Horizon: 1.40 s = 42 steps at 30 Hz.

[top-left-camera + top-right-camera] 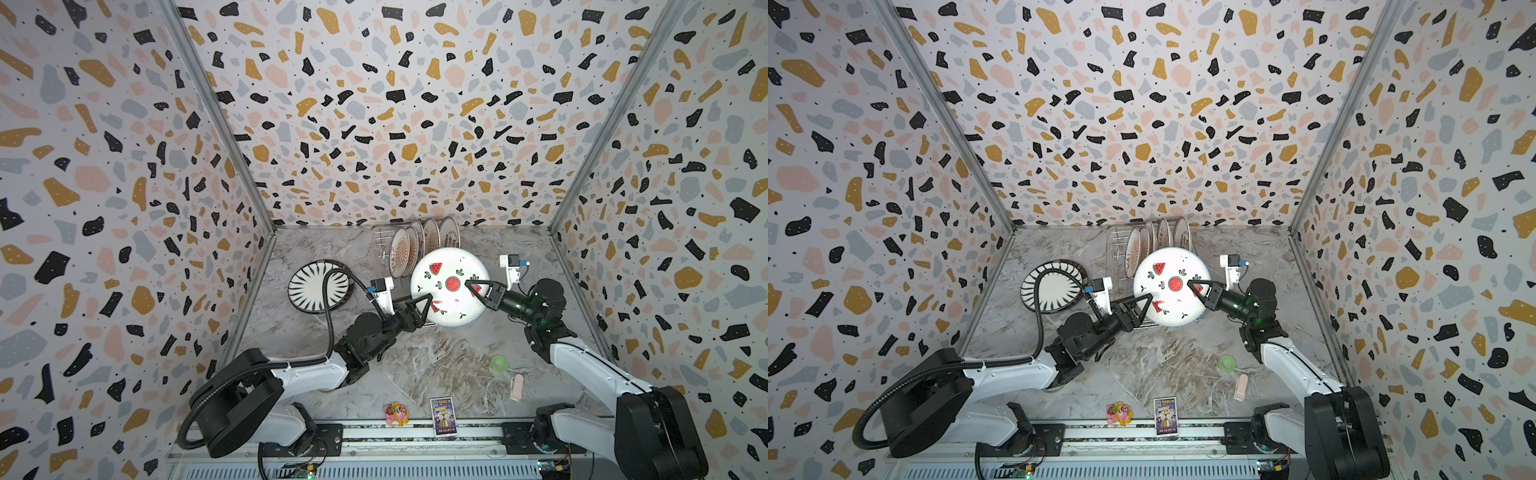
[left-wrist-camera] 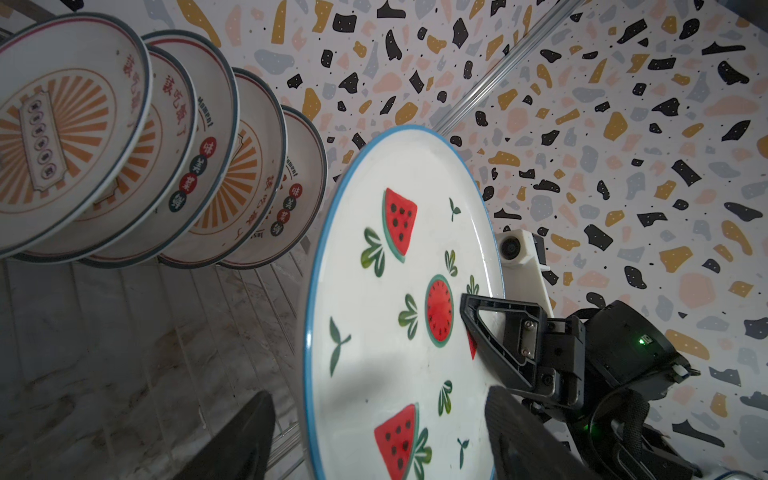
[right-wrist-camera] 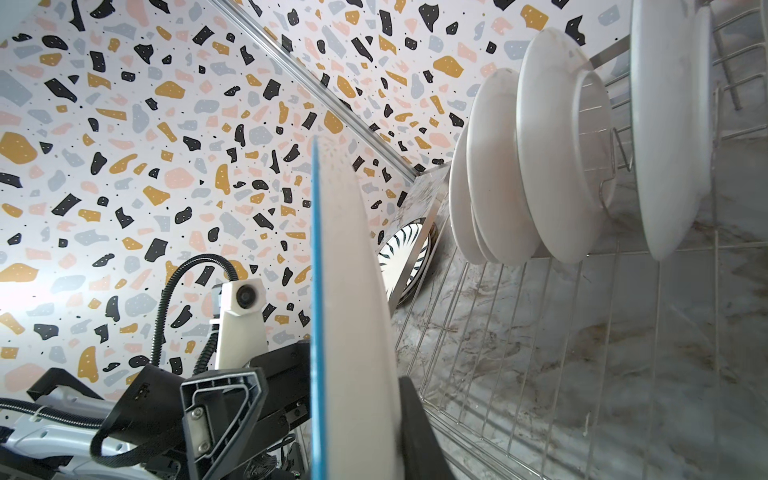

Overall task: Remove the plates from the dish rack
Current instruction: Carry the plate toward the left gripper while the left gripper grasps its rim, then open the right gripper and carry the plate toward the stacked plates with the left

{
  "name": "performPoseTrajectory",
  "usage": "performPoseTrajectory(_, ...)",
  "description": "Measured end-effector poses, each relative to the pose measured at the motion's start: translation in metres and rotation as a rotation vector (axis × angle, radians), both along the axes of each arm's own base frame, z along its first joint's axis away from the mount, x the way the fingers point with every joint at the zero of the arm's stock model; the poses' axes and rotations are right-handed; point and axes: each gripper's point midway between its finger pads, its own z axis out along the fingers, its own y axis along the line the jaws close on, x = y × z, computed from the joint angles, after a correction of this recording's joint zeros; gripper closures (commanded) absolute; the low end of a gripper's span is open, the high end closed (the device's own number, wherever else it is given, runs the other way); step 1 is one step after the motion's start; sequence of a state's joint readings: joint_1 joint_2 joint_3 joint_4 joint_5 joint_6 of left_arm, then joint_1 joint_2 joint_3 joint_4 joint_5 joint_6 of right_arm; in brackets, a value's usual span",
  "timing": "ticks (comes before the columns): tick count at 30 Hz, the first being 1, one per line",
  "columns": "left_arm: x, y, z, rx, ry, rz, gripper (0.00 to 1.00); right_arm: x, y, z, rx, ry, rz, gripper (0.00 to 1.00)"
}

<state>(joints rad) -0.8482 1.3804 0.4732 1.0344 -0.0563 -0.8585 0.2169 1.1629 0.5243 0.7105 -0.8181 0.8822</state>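
A white watermelon plate (image 1: 446, 274) with a blue rim hangs in the air over the near end of the dish rack (image 1: 384, 249). My right gripper (image 1: 471, 286) is shut on its right edge, one finger over the painted face. My left gripper (image 1: 428, 303) is open, and its fingers straddle the plate's left rim with gaps on both sides, as seen in the left wrist view around the plate (image 2: 395, 332). Several orange-sunburst plates (image 2: 124, 145) stand upright in the rack. A black-stroked plate (image 1: 318, 286) lies flat on the table to the rack's left.
A small green ring (image 1: 498, 363) and a pink piece (image 1: 516, 386) lie on the marble table near the right arm. A picture card (image 1: 442, 415) and a small toy (image 1: 397, 413) sit at the front edge. Patterned walls close in on three sides.
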Motion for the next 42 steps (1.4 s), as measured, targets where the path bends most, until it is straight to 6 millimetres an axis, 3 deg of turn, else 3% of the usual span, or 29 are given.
performPoseTrajectory(11, 0.000, 0.001, -0.001, -0.079, 0.029, -0.003, 0.53, 0.002, 0.004, -0.006, 0.006, 0.019, 0.022, 0.88)
performPoseTrajectory(24, 0.001, -0.001, -0.009, -0.098, 0.063, -0.007, 0.70, 0.001, 0.008, -0.005, 0.019, 0.012, 0.046, 0.87)
performPoseTrajectory(27, 0.002, -0.003, -0.013, -0.100, 0.077, -0.010, 0.84, 0.001, 0.009, -0.007, 0.024, 0.019, 0.055, 0.87)
performPoseTrajectory(36, 0.002, -0.002, -0.002, -0.180, 0.100, -0.020, 0.95, 0.002, 0.009, -0.002, 0.036, 0.002, 0.056, 0.86)
performPoseTrajectory(42, 0.002, -0.001, -0.001, -0.194, 0.107, -0.018, 0.99, 0.004, 0.010, -0.005, 0.022, 0.004, 0.044, 0.75)
